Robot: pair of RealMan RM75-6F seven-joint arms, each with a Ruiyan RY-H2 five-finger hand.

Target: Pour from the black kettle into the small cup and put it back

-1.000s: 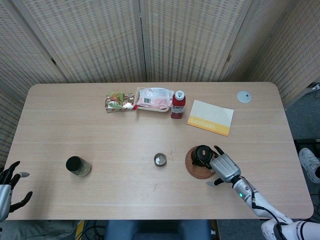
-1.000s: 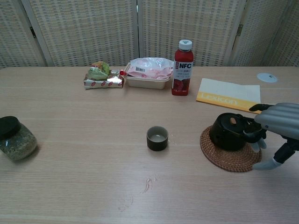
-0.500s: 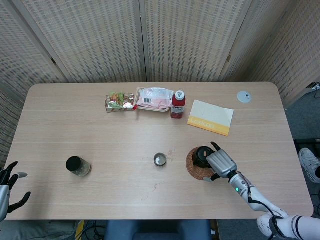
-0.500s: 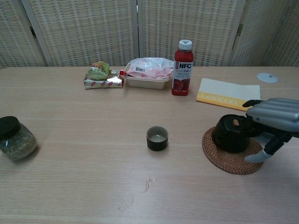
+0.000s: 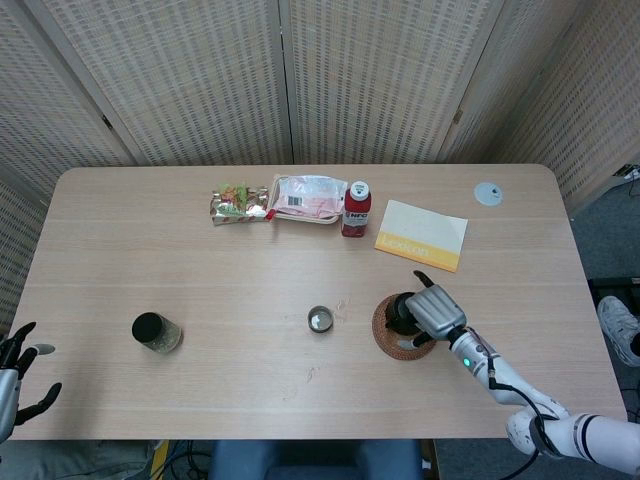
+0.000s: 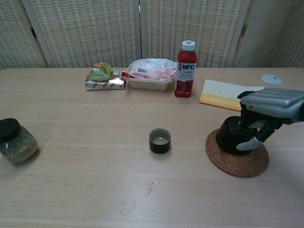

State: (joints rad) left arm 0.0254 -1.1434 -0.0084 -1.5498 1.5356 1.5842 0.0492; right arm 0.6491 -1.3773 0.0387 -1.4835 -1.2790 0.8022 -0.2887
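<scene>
The black kettle (image 5: 400,308) (image 6: 229,137) stands on a round woven trivet (image 5: 392,335) (image 6: 237,164) at the table's right. My right hand (image 5: 432,308) (image 6: 270,102) lies over the kettle's top and right side, fingers curled behind it and thumb against its front, gripping it. The handle and part of the lid are hidden under the hand. The small dark cup (image 5: 320,320) (image 6: 160,140) sits upright to the kettle's left, apart from it. My left hand (image 5: 15,375) hangs off the table's near left corner, fingers spread and holding nothing.
A dark-lidded jar (image 5: 156,332) (image 6: 14,141) stands at the left. Along the back lie a snack packet (image 5: 238,205) (image 6: 102,78), a food tray (image 5: 308,198) (image 6: 151,73), a red NFC bottle (image 5: 356,208) (image 6: 185,69), a yellow-edged booklet (image 5: 421,235) (image 6: 223,95) and a white disc (image 5: 488,193) (image 6: 271,79).
My right hand has moved left from beside the trivet onto the kettle and closed around it. The kettle stays on the trivet. The left hand stayed still.
</scene>
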